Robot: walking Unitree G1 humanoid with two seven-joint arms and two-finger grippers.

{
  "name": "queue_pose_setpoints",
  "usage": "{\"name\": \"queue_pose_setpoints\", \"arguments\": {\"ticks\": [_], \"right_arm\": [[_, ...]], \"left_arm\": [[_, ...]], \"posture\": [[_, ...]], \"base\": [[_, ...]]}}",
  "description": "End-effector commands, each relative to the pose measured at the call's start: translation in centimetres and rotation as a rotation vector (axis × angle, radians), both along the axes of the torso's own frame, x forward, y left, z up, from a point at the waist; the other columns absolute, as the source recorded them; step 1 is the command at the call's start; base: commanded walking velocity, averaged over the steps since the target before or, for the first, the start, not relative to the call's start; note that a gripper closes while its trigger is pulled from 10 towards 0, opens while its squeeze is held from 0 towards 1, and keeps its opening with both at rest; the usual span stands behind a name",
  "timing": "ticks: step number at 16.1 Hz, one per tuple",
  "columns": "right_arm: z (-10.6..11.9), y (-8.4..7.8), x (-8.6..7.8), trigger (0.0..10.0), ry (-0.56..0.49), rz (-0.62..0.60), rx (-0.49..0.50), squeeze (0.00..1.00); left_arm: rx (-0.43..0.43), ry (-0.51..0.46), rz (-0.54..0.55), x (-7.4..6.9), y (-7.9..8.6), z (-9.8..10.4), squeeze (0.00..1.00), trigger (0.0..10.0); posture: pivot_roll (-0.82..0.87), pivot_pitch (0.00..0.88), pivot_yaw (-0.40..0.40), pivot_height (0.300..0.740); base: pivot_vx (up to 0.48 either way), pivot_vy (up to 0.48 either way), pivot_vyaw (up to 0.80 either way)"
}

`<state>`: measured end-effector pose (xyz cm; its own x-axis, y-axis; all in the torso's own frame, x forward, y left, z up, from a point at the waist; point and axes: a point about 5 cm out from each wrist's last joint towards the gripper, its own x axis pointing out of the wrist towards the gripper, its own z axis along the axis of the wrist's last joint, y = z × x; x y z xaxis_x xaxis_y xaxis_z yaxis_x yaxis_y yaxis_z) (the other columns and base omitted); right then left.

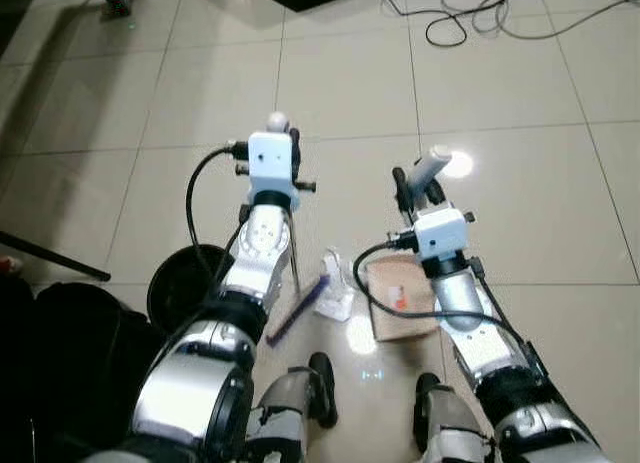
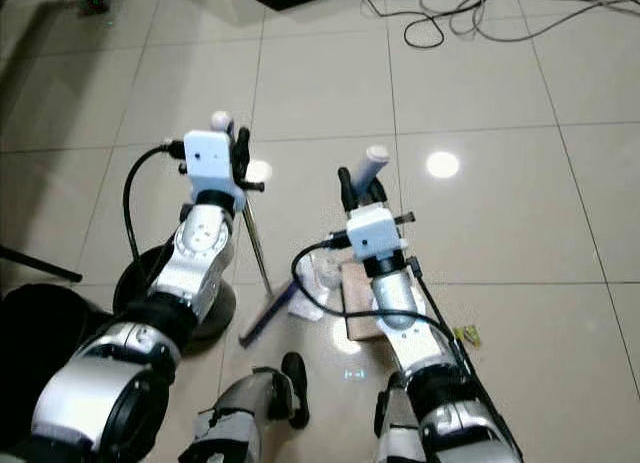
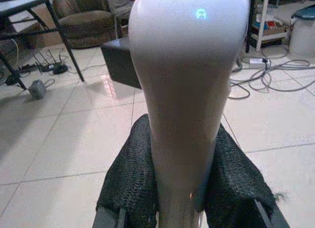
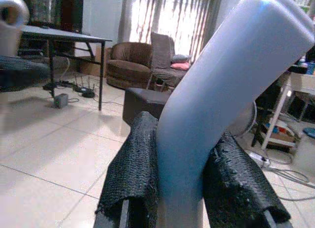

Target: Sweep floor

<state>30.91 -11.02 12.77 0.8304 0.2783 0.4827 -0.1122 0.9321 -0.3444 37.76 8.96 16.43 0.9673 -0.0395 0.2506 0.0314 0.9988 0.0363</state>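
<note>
You are looking down at a pale tiled floor [image 1: 500, 213] with both arms raised in front of you. Your left gripper [image 3: 182, 188] is clamping its black mesh-covered fingers [image 3: 130, 179] around the grey broom handle [image 3: 189, 90], near its rounded top end. The thin broom shaft [image 2: 255, 245] is slanting down to the purple broom head [image 1: 297, 310], which is resting on the tiles just ahead of your feet. Your right gripper [image 4: 179, 188] is squeezing the pale grey dustpan handle [image 4: 221, 90] between its fingers, and the handle is leaning off to one side. Below it, the brown dustpan [image 1: 403, 301] is sitting flat on the floor beside a crumpled white scrap [image 1: 335, 293], with a small orange bit lying on the pan. Cables [image 1: 480, 18] are trailing across the far tiles.
</note>
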Motion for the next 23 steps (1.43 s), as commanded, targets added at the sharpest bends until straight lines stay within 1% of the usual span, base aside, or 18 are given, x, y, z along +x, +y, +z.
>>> {"name": "queue_pose_setpoints", "arguments": {"ticks": [1, 2, 3, 4, 6, 7, 9, 10, 12, 13, 14, 16, 18, 19, 20, 22, 23], "right_arm": [[0.4, 0.3, -0.5, 10.0, -0.036, 0.012, -0.048, 0.00], [0.5, 0.1, -0.5, 10.0, -0.042, 0.000, -0.045, 0.00], [0.9, -0.8, -0.3, 10.0, -0.055, -0.030, -0.033, 0.00], [1.1, -1.0, -0.2, 10.0, -0.059, -0.038, -0.029, 0.00], [1.5, -2.1, 0.5, 10.0, -0.051, -0.081, -0.060, 0.00], [1.6, -2.3, 1.0, 10.0, -0.046, -0.099, -0.065, 0.00], [1.0, -1.9, 1.8, 10.0, -0.018, -0.114, -0.080, 0.00], [0.9, -1.8, 2.0, 10.0, -0.008, -0.125, -0.070, 0.00], [1.0, -1.4, 2.4, 10.0, 0.003, -0.142, -0.019, 0.00], [1.1, -1.2, 2.5, 10.0, 0.003, -0.149, 0.010, 0.00], [1.0, -0.8, 2.5, 10.0, 0.004, -0.149, 0.023, 0.00], [0.1, -0.5, 2.5, 10.0, 0.035, -0.159, 0.009, 0.00], [-0.9, -0.5, 2.4, 10.0, 0.077, -0.188, -0.002, 0.00], [-1.2, -0.3, 2.3, 10.0, 0.092, -0.200, 0.000, 0.00], [-1.2, 0.2, 2.2, 10.0, 0.087, -0.190, 0.002, 0.00], [-1.2, 1.1, 2.0, 10.0, 0.078, -0.158, -0.004, 0.00], [-1.4, 1.4, 1.8, 10.0, 0.080, -0.148, -0.010, 0.00]], "left_arm": [[0.008, -0.030, 0.027, 0.1, 0.3, 0.4, 0.00, 10.0], [0.004, -0.038, 0.026, 0.1, 0.2, 0.5, 0.00, 10.0], [-0.009, -0.052, 0.026, 0.2, 0.2, 0.8, 0.00, 10.0], [-0.012, -0.056, 0.027, 0.2, 0.3, 0.9, 0.00, 10.0], [-0.020, -0.081, 0.038, 0.4, 0.4, 1.5, 0.00, 10.0], [-0.019, -0.086, 0.050, 0.5, 0.5, 1.6, 0.00, 10.0], [0.010, -0.088, 0.086, 0.4, 0.5, 1.5, 0.00, 10.0], [0.008, -0.090, 0.095, 0.4, 0.3, 1.5, 0.00, 10.0], [-0.026, -0.087, 0.099, 0.3, -0.1, 1.5, 0.00, 10.0], [-0.049, -0.084, 0.091, 0.3, -0.5, 1.5, 0.00, 10.0], [-0.084, -0.079, 0.079, 0.3, -1.3, 1.7, 0.00, 10.0], [-0.099, -0.081, 0.054, 0.2, -2.4, 2.0, 0.00, 10.0], [-0.109, -0.072, 0.040, 0.1, -3.7, 2.2, 0.00, 10.0], [-0.117, -0.065, 0.032, 0.0, -4.5, 2.4, 0.00, 10.0], [-0.132, -0.068, 0.017, 0.0, -5.2, 2.7, 0.00, 10.0], [-0.182, -0.081, -0.038, -0.2, -6.3, 3.4, 0.00, 10.0], [-0.228, -0.088, -0.110, -0.4, -7.3, 3.9, 0.00, 10.0]], "posture": [[0.11, 0.347, 0.177, 0.740], [0.10, 0.346, 0.176, 0.740], [0.10, 0.347, 0.175, 0.740], [0.10, 0.347, 0.175, 0.740], [0.12, 0.351, 0.174, 0.740], [0.13, 0.352, 0.174, 0.740], [0.14, 0.351, 0.179, 0.740], [0.15, 0.352, 0.182, 0.740], [0.16, 0.359, 0.185, 0.740], [0.15, 0.357, 0.187, 0.740], [0.15, 0.350, 0.191, 0.740], [0.15, 0.342, 0.192, 0.740], [0.16, 0.345, 0.188, 0.740], [0.15, 0.344, 0.191, 0.740], [0.15, 0.339, 0.195, 0.740], [0.14, 0.337, 0.197, 0.740], [0.15, 0.339, 0.191, 0.740]], "base": [[0.000, 0.000, 0.00], [0.000, 0.000, 0.00], [0.000, 0.000, 0.00], [0.000, 0.000, 0.00], [0.000, 0.000, 0.00], [0.000, 0.000, 0.00], [0.000, 0.000, 0.00], [0.000, 0.000, 0.00], [0.000, 0.000, 0.00], [0.000, 0.000, 0.00], [0.000, 0.000, 0.00], [0.000, 0.000, 0.00], [0.000, 0.000, 0.00], [0.000, 0.000, 0.00], [0.000, 0.000, 0.00], [0.000, 0.000, 0.00], [0.000, 0.000, 0.00]]}}
